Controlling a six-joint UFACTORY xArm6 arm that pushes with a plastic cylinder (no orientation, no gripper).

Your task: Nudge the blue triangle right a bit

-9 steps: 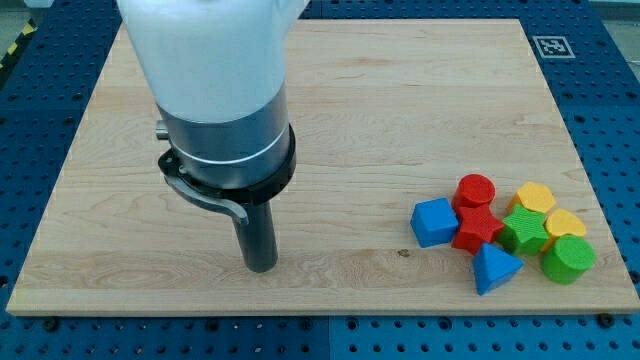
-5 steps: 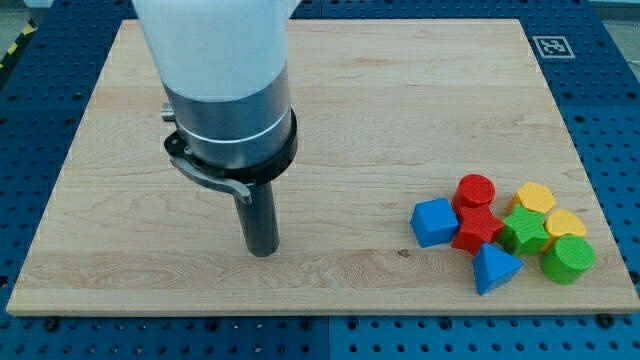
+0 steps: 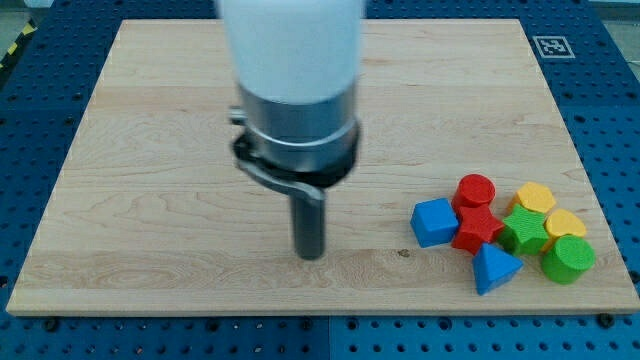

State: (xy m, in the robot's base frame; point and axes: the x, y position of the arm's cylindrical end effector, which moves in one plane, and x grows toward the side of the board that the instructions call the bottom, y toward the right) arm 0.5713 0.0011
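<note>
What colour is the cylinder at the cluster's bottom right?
Green, seen clearly in the camera view.

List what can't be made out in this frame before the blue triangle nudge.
- Upper arm: cut off by the view's top.
- Board behind the arm housing: hidden.
- Lower yellow block: partly covered by green cylinder, shape unclear.
- Corner marker: too small to read.
- My tip shows, far to the view's left of blue triangle.

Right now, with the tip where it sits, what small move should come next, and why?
Probably slide my tip further toward the view's right and slightly down, to reach the left side of the blue triangle. The tip is well to the view's left of the cluster, touching nothing, and the blue cube lies above that path.
</note>
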